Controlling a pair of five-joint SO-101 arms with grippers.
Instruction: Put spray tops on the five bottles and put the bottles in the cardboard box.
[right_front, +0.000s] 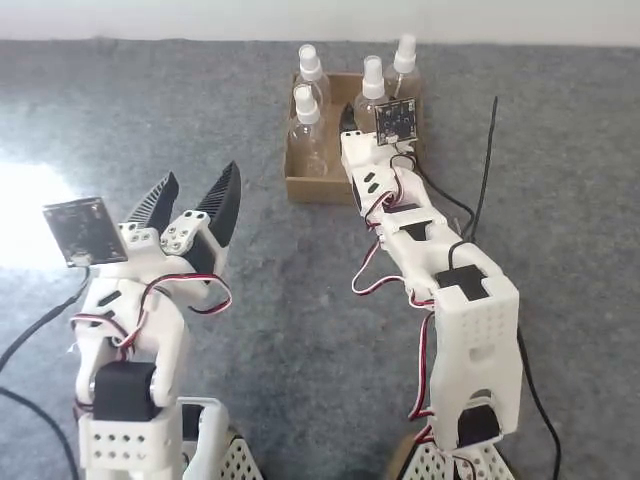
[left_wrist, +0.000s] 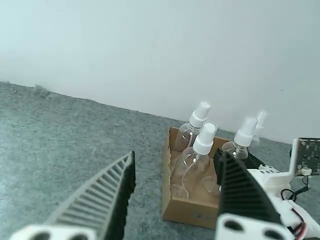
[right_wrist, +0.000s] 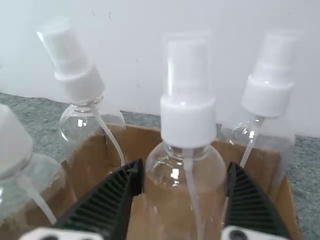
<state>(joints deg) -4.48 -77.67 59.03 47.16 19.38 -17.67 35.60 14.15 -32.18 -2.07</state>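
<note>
The cardboard box (right_front: 300, 188) stands at the back of the table and holds several clear bottles with white spray tops. My right gripper (right_front: 358, 115) reaches into the box and is open around one bottle (right_wrist: 186, 165), a finger on each side of its body. The same upright bottle (right_front: 372, 85) shows in the high view. Other bottles stand around it (right_wrist: 80, 100) (right_wrist: 265, 95) (right_front: 306, 115) (right_front: 311, 70) (right_front: 405, 60). My left gripper (right_front: 195, 195) is raised at the near left, open and holding nothing, well away from the box (left_wrist: 185, 212).
Grey carpet-like tabletop (right_front: 250, 300) spreads between the two arms and in front of the box. A white wall (left_wrist: 150, 50) runs behind the table. Black cables (right_front: 485, 170) trail to the right of the right arm.
</note>
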